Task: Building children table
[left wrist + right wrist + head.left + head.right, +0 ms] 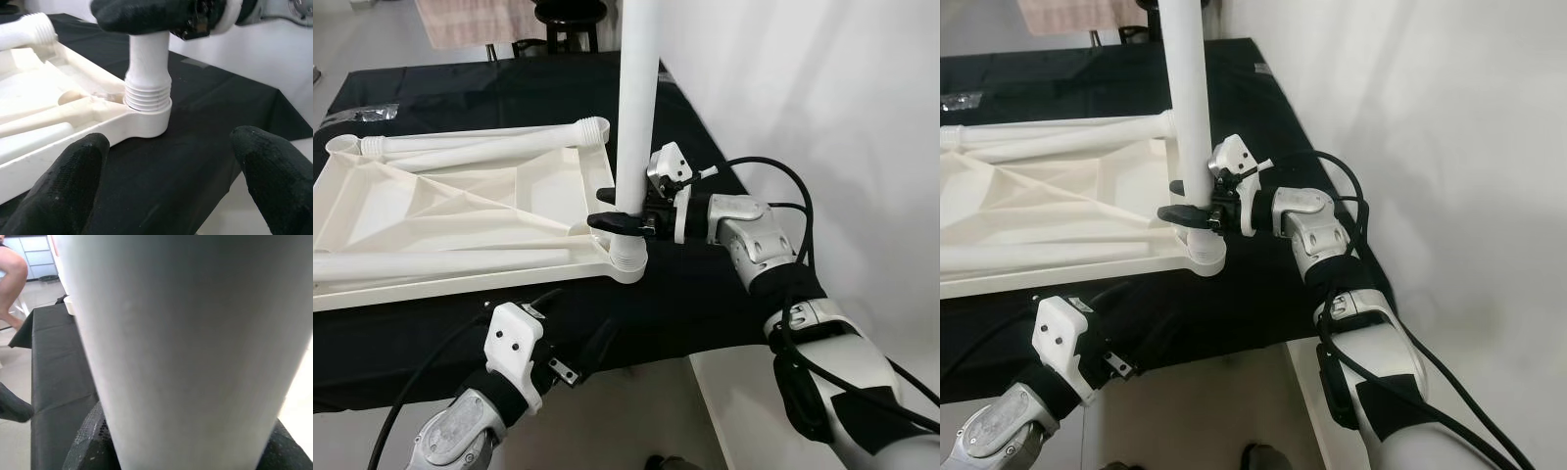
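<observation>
A white plastic children's table panel (460, 211) lies upside down on the tabletop (705, 294), which is draped in a matte black cloth. The panel's underside is a shallow tray stiffened by raised diagonal ribs, smooth and slightly glossy. At its corner, toward 5 o'clock of the panel, sits a round socket (626, 262). A white tubular leg (636, 108) stands upright in that socket, its ridged threaded collar (146, 95) partly showing above the socket rim. Two more legs (480, 142) lie lengthwise in the tray along its 12 o'clock edge, one ribbed threaded end pointing toward 3 o'clock, the other toward 9 o'clock.

The right gripper (619, 222) reaches in from 3 o'clock, its textured black fingers (142, 14) clenched around the upright leg just above the collar; the right wrist view is close against the leg's smooth pale shaft.

The left gripper (176, 181) hovers at 6 o'clock of the socket, low over the cloth near the tabletop edge, its pebbled black fingers (68, 181) spread apart and grasping nothing.
</observation>
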{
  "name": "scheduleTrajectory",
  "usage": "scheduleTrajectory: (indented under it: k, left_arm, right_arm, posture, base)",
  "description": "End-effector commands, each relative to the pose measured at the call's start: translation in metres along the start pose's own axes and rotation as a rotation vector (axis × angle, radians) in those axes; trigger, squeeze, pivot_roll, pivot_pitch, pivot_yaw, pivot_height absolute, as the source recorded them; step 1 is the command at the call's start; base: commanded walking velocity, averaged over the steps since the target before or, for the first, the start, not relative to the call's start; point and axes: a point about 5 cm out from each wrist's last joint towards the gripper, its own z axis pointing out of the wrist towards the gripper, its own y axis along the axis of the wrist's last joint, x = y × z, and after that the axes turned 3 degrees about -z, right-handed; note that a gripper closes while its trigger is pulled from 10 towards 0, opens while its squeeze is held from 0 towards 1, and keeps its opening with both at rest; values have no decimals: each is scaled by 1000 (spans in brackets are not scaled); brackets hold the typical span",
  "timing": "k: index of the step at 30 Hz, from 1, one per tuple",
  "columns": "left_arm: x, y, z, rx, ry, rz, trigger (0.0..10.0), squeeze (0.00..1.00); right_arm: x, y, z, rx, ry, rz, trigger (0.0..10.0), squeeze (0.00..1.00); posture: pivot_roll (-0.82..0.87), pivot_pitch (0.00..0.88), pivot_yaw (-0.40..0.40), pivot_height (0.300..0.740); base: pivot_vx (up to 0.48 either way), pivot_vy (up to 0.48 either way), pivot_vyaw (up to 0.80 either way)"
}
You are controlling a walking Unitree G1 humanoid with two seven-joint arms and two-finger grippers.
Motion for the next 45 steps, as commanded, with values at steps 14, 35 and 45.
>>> scheduleTrajectory:
  k: [14,35,45]
  left_arm:
    - [16,-5,21,-13,47,38,10000,0]
    - [26,-9,37,-33,81,36,10000,0]
    - [25,-11,37,-32,79,30,10000,0]
  right_arm:
    - [69,-66,29,129,-695,243,0,0]
    - [38,-1,24,-58,10,-29,10000,0]
    - [20,1,14,-46,143,32,0,0]
  posture:
    - [-70,67,-29,740]
    - [-47,39,-57,740]
    - [-29,42,-64,740]
  base:
    - [0,0,0]
    - [0,0,0]
    - [0,0,0]
